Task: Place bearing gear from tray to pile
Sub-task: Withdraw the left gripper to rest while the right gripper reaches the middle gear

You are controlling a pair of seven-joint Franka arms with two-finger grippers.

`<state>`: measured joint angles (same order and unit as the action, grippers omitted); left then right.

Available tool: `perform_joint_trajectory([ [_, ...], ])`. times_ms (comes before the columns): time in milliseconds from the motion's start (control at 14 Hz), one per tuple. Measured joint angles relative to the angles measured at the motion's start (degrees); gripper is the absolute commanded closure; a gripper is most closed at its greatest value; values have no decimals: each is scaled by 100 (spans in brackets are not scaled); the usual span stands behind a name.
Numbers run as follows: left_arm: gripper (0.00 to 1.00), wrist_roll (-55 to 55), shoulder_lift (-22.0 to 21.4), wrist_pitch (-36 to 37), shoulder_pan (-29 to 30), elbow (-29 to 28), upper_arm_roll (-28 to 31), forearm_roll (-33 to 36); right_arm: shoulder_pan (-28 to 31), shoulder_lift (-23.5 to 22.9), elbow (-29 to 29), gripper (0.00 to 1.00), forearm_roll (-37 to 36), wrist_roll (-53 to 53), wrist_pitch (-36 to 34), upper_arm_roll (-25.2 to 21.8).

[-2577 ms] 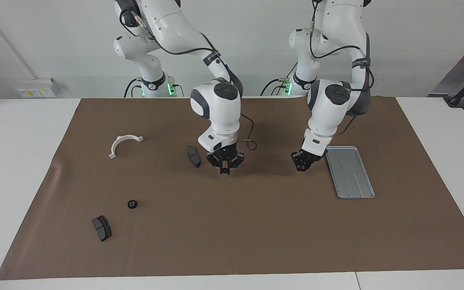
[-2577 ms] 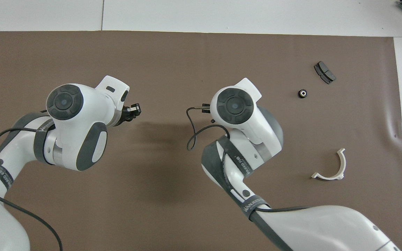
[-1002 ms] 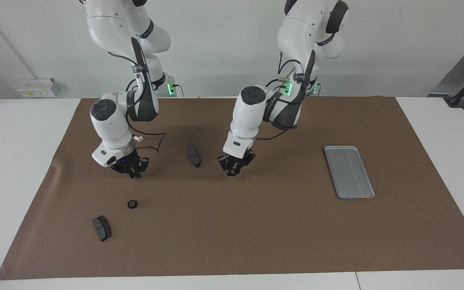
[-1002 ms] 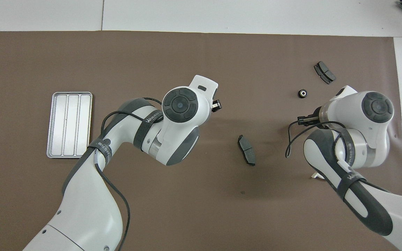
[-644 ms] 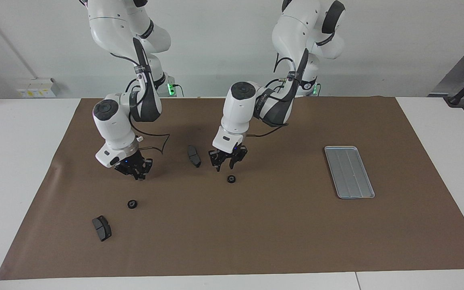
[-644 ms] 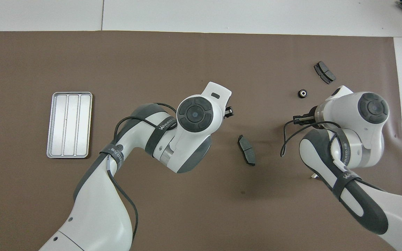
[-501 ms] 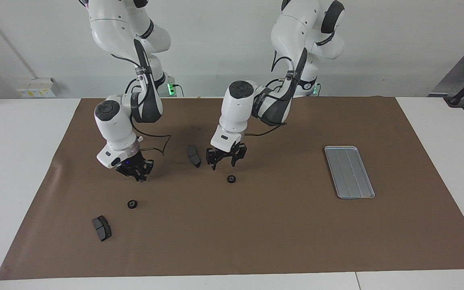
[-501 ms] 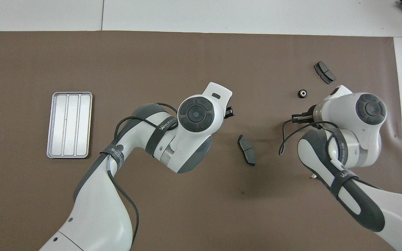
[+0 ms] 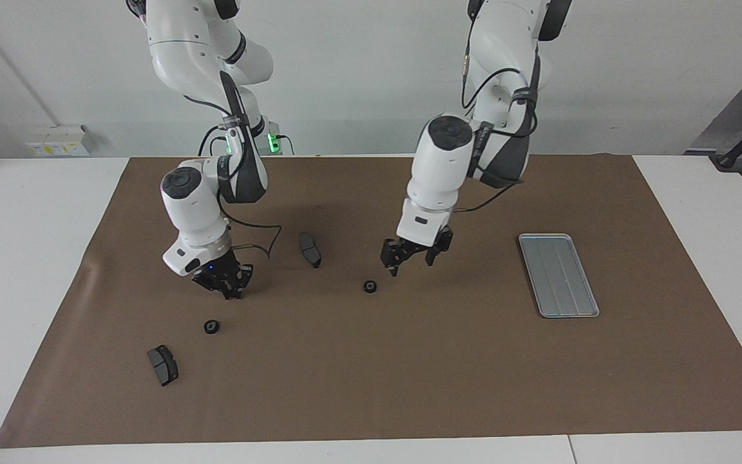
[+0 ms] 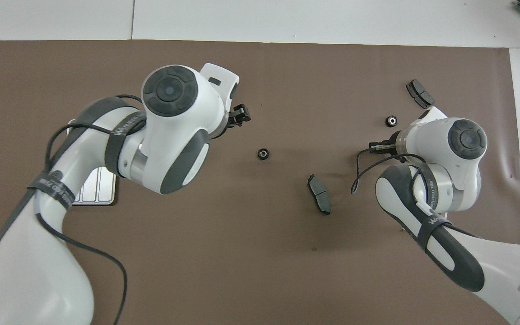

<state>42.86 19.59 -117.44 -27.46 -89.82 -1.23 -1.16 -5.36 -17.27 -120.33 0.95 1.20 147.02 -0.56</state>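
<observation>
A small black bearing gear [image 9: 370, 286] lies on the brown mat near the middle, also in the overhead view [image 10: 263, 154]. My left gripper [image 9: 409, 261] hangs open and empty well above the mat, beside that gear toward the tray; it also shows in the overhead view [image 10: 239, 115]. The silver-grey tray [image 9: 558, 274] lies at the left arm's end with nothing in it; in the overhead view the tray [image 10: 94, 189] is mostly hidden under my left arm. A second black gear [image 9: 211, 327] lies toward the right arm's end. My right gripper [image 9: 227, 288] hangs shut over the mat near it.
One dark brake pad [image 9: 310, 249] lies between the two grippers, nearer to the robots than the middle gear. Another brake pad [image 9: 163, 365] lies beside the second gear, farther from the robots. A cable loops from the right wrist [image 9: 261, 241].
My left gripper carried a gear from the tray's side to the middle, let it go on the mat, opened and drew back toward the tray. My right gripper moved toward its own end.
</observation>
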Motion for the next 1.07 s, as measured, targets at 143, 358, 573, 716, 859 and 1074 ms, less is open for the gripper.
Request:
perform_joint_trajectory([
  [143, 4, -675, -308, 442, 435, -3, 17, 0, -6, 0, 29, 0, 0, 12, -8, 0],
  [358, 2, -1994, -554, 1044, 1181, -10, 32, 0, -122, 172, 133, 0, 2, 170, -273, 2],
  [573, 0, -3126, -678, 1374, 1876, -13, 43, 0, -609, 480, 243, 0, 2, 850, -657, 9],
  [716, 0, -3727, -857, 1595, 2317, -17, 48, -1, -1079, 541, 470, 0, 2, 1533, -852, 16],
  [859, 0, -3925, -1096, 1679, 2541, -21, 50, -2, -1480, 480, 742, 0, 1, 2095, -991, 23],
  [1074, 0, -3953, -1480, 1742, 2667, -43, 52, -2, -2085, 25, 1302, 0, -4, 2885, -1012, 25],
])
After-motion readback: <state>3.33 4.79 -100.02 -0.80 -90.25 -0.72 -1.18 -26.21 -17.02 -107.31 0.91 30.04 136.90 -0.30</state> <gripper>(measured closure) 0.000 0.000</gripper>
